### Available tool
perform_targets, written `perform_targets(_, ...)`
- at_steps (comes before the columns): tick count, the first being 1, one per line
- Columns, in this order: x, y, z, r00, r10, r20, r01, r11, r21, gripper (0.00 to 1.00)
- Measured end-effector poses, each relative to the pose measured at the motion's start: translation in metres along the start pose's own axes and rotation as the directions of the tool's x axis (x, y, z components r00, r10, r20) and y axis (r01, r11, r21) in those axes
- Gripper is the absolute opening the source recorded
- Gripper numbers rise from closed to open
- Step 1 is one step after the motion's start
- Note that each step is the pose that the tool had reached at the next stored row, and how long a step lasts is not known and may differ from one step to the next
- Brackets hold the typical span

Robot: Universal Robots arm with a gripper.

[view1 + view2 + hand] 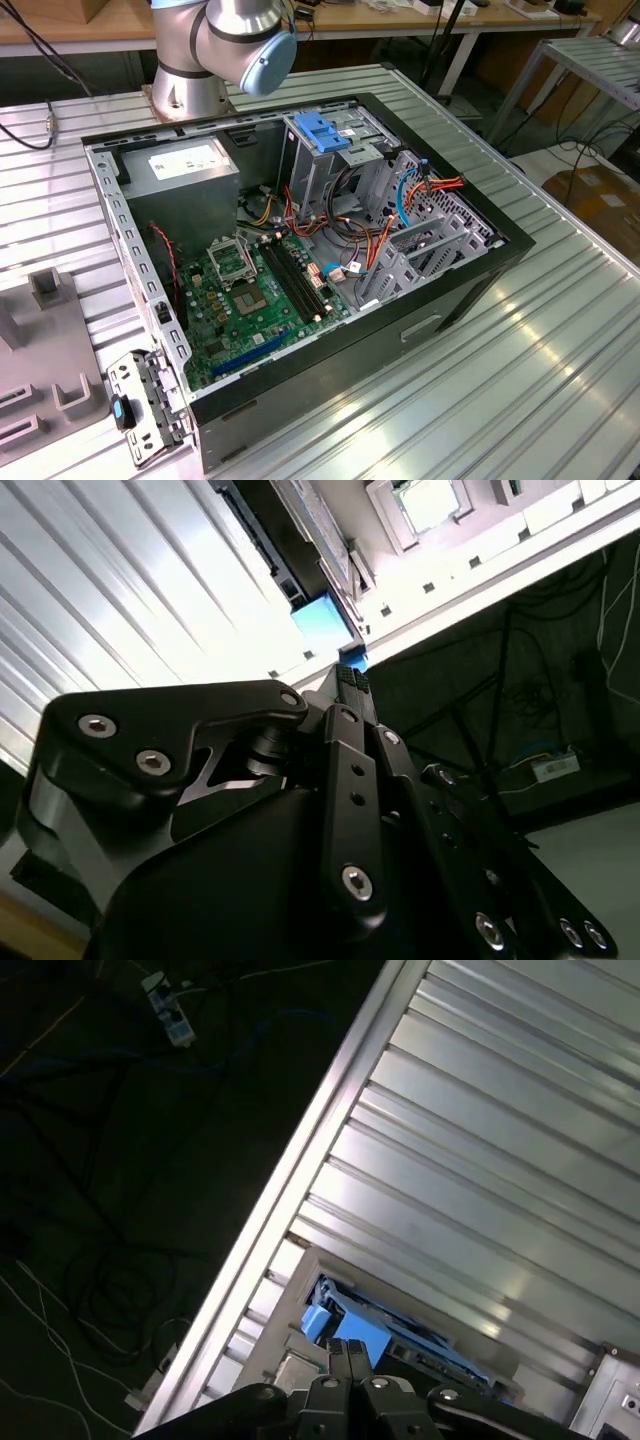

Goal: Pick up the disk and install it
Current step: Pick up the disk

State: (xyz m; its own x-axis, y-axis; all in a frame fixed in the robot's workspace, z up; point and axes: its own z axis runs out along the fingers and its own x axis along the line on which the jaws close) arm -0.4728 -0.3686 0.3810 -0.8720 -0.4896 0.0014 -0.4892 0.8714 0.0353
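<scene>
One gripper: fingertips pinched together with nothing between them in both wrist views, pointing at the disk.
Disk: lying near the ribbed table's edge, just beyond the fingertips, blue rail towards them.
Computer case: open on the table, motherboard exposed.

Robotics lab: robot arm, opened computer case, ribbed aluminium bench.
</scene>
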Motion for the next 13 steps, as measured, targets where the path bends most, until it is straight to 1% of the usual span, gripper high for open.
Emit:
perform_targets(1,0.0,0.0,0.0001,0.9998,-0.018,-0.0007,0.018,0.9998,0.0,0.11)
perform_targets(3,0.0,0.0,0.0003,0.9985,-0.056,-0.0019,0.056,0.9985,0.0,0.11)
perform_targets(5,0.0,-0.0001,0.0004,0.9954,-0.096,-0.0034,0.096,0.9954,0.0,0.11)
perform_targets(7,0.0,0.0,0.0005,0.9908,-0.135,-0.0048,0.135,0.9908,-0.0001,0.11)
perform_targets(9,0.0,0.0,0.0006,0.9847,-0.174,-0.0062,0.174,0.9848,-0.0003,0.11)
perform_targets(11,0.0,0.0,0.0007,0.9761,-0.217,-0.0077,0.217,0.9762,-0.0005,0.11)
perform_targets(12,0.0,-0.0001,0.0008,0.9703,-0.242,-0.0085,0.242,0.9703,-0.0007,0.11)
perform_targets(13,0.0,-0.0001,0.0008,0.9659,-0.259,-0.0092,0.259,0.9659,-0.0008,0.11)
